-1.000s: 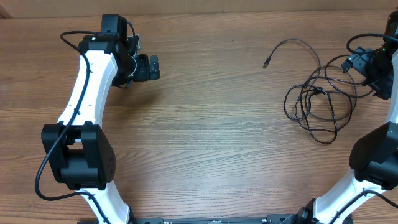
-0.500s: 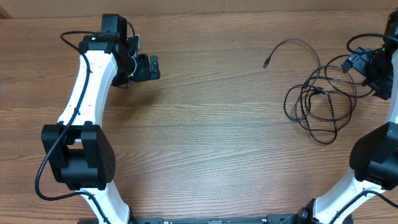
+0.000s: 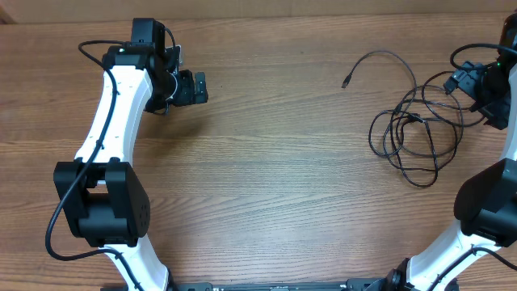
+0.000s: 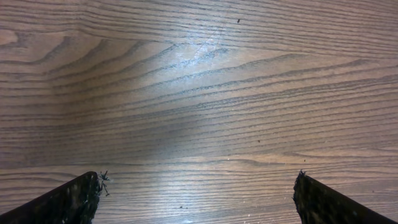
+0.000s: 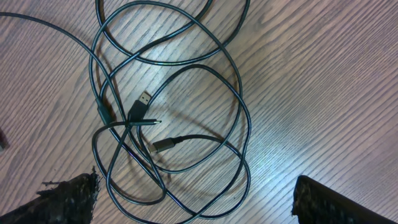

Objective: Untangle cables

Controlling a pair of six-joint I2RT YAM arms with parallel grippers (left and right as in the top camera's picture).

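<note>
One outlying plug (image 3: 346, 82) plain overhead; right wrist resolves cables' (image 5: 102, 111) silvery plug (image 5: 163, 145).

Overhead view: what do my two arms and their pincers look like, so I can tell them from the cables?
Both the left arm and right arm have smooth white curved links joined by bulky black joint housings. A thick black cable loops along each. The left pincer and right pincer are black and blocky; in the wrist views their fingertips look dark with rough edges.

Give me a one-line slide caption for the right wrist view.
Open right gripper hovers over the tangled black cables, three plugs showing mid-loop, on the wood-grain table.
</note>
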